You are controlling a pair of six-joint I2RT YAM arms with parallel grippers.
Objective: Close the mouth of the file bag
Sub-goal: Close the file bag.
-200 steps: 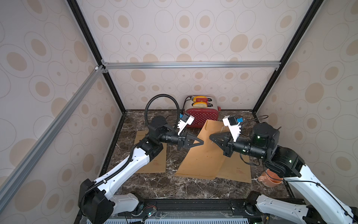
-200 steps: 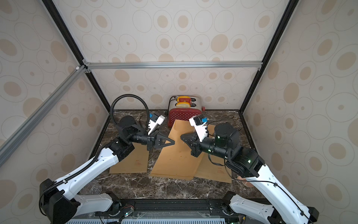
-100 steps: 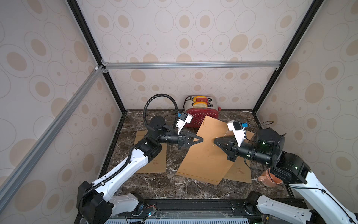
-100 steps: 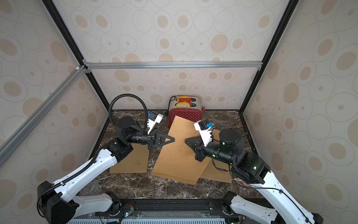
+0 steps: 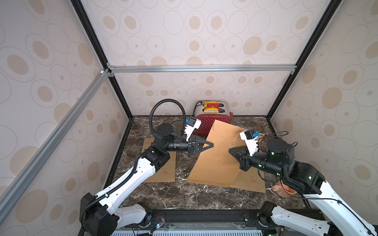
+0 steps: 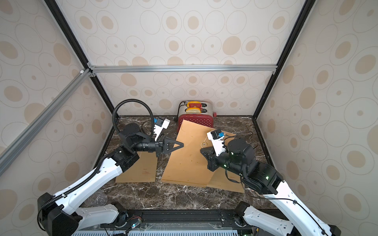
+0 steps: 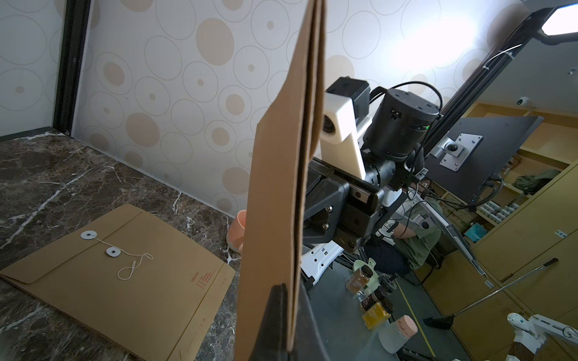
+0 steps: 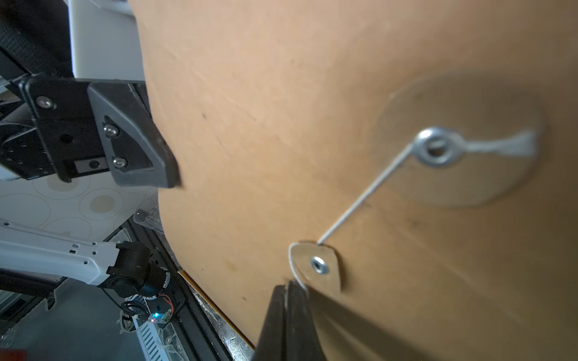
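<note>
A brown kraft file bag [image 5: 216, 159] [image 6: 187, 159] stands tilted above the table, its lower edge near the marble. My left gripper [image 5: 211, 144] [image 6: 181, 144] is shut on the bag's left edge; in the left wrist view the bag's edge [image 7: 281, 156] runs between the jaws of that gripper [image 7: 292, 300]. My right gripper [image 5: 230, 151] [image 6: 201, 151] [image 8: 286, 289] is shut on the white string [image 8: 362, 200] beside the small washer [image 8: 317, 265]. The string runs from there to the large washer [image 8: 436, 150].
A second file bag [image 5: 161, 169] [image 7: 125, 281] lies flat at the left, and a third [image 5: 251, 181] lies under the held one at the right. A red toaster [image 5: 212, 120] stands at the back wall. An orange cup [image 5: 284, 190] sits under my right arm.
My right gripper has drawn back to the right and toward the front with the string. The bag's far end has risen, so it stands steeper. The left gripper has barely moved.
</note>
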